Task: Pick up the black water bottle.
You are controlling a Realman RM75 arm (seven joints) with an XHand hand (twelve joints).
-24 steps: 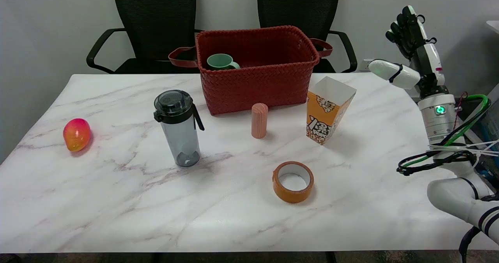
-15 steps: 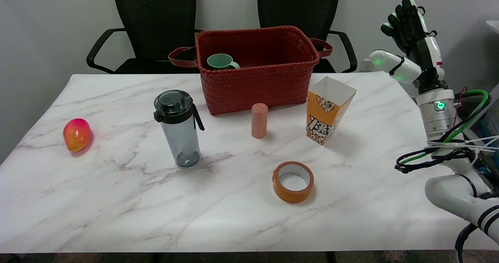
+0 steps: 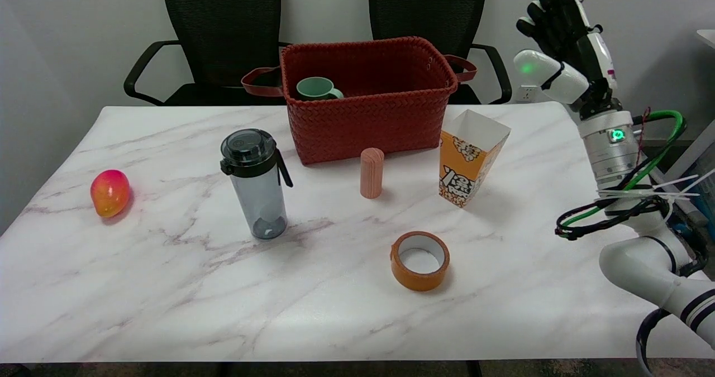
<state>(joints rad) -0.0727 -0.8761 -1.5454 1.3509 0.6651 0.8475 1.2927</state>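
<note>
Black water bottle (image 3: 256, 183) upright on the marble table (image 3: 167, 287) at centre left of the frame, well apart from the right hand (image 3: 564, 53) raised at upper right with fingers spread and holding nothing, beyond the tilted popcorn box (image 3: 471, 158).

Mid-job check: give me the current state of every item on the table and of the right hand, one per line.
black water bottle: upright, lid on, not held.
right hand: raised at the table's right edge, fingers apart, holding nothing.
red basket: upright, green mug inside.
popcorn box: standing, top open, tilted.
tape roll: lying flat.
pink cylinder: upright.
mango: lying near the left edge.
</note>
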